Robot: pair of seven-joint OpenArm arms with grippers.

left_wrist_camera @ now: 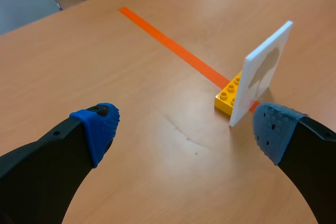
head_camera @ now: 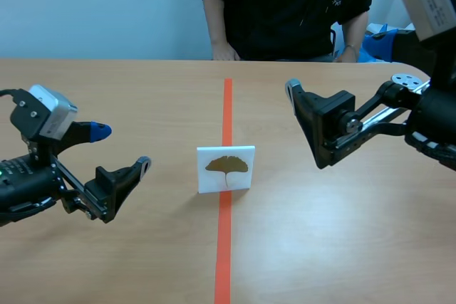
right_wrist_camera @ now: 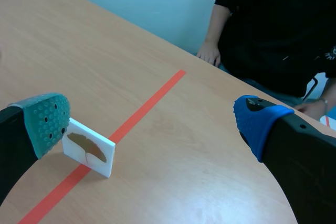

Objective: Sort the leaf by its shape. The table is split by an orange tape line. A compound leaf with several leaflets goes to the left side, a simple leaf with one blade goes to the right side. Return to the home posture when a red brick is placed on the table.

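White card (head_camera: 225, 169), one brown fan-shaped leaf (head_camera: 227, 166), upright on orange tape line (head_camera: 227, 105), yellow brick (left_wrist_camera: 229, 95) behind, both arms' jaws apart

You face a plain pale blue wall (head_camera: 92, 5) beyond a light wooden table (head_camera: 342, 247) (soft, even light across its smooth top).
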